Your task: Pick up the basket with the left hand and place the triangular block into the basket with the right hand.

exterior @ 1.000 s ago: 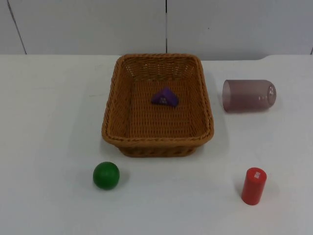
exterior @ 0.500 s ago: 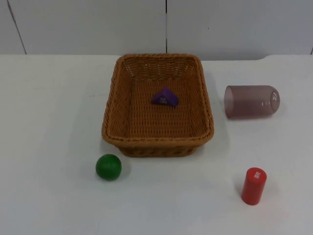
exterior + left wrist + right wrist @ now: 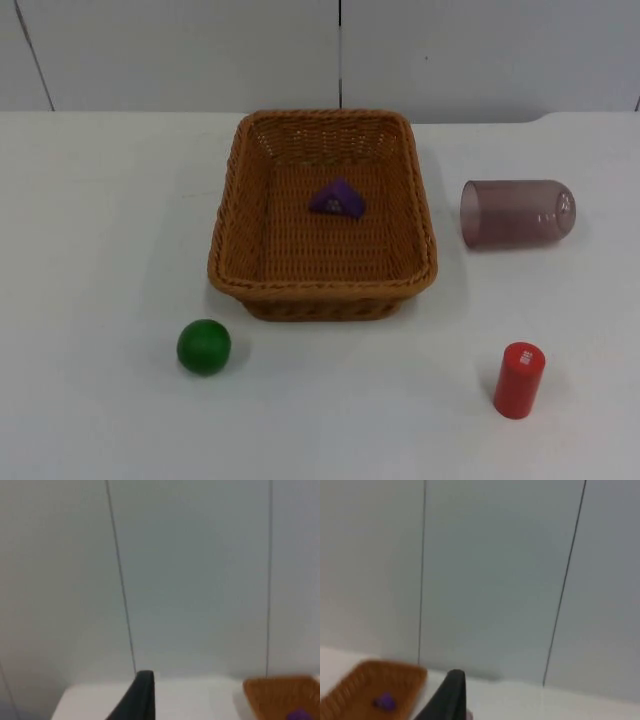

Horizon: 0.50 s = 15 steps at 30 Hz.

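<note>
Basket (image 3: 322, 215), tabletop centre: light, stiff wicker, grip its left rim; block (image 3: 337, 199) inside; my tools' state: cannot tell.

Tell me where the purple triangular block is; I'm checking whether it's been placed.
In the top view the purple triangular block lies inside the wicker basket, near the middle of its floor, toward the far wall.

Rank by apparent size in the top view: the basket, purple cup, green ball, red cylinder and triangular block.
1. basket
2. purple cup, lying on its side
3. red cylinder and green ball: too alike to rank
4. triangular block, inside the basket
</note>
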Tool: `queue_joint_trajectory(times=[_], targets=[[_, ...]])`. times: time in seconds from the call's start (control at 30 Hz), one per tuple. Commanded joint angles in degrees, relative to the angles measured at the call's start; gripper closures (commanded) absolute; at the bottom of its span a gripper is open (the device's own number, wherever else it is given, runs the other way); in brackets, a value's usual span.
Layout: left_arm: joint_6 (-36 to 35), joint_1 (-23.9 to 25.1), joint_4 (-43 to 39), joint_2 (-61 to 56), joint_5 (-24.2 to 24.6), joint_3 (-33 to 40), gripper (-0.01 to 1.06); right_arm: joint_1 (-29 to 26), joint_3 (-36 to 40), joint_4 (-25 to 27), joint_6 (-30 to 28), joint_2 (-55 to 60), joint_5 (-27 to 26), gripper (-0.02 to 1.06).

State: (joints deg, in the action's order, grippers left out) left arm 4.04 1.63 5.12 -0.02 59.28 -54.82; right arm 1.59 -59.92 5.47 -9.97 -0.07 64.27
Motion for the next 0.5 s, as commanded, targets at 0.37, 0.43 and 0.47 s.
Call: queue_joint_trajectory(times=[0.37, 0.43, 0.47], targets=[[-1.0, 0.4, -3.2, 0.0, 0.0, 19.4, 0.0, -0.4, 20.6, -7.7, 7.0, 0.1, -2.7, 0.0], [-1.0, 0.4, -3.9, 0.0, 0.4, 21.3, 0.0, -0.4, 24.4, -7.7, 7.0, 0.1, -2.8, 0.0], [-1.0, 0.4, -4.1, 0.0, 0.5, 21.9, 0.0, -0.4, 26.3, -7.7, 7.2, 0.1, -2.8, 0.0]])
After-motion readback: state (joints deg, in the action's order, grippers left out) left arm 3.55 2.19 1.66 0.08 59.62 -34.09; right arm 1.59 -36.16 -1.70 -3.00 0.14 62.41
